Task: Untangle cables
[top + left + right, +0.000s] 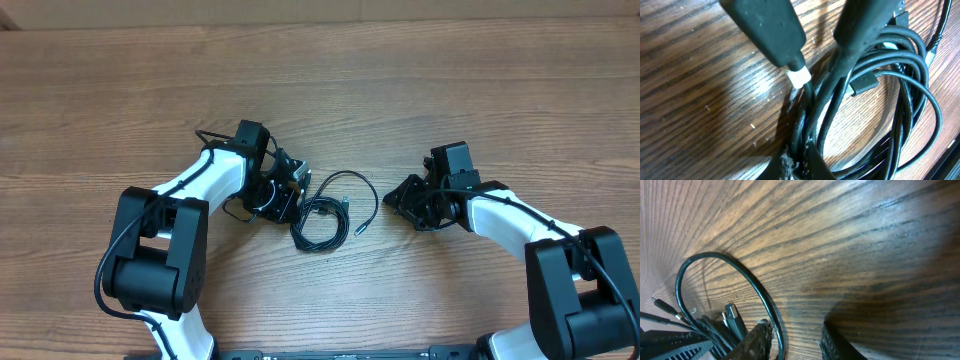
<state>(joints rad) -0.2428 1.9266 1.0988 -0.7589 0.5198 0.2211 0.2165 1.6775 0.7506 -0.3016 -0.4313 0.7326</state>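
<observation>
Your left end effector [291, 194] is clenched on the cables [318, 212] in the middle of the worktop [330, 80]. The right end effector [398, 198], released, stands apart from them toward the right edge.

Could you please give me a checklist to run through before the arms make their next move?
1. The left gripper shut on the cables: ok.
2. The right gripper with jaws apart and empty: ok.
3. The cables pulled apart: not ok, one coiled bundle.
4. A plug end lying free on the table: ok.
5. Which strand the left gripper pinches: cannot tell.
</observation>
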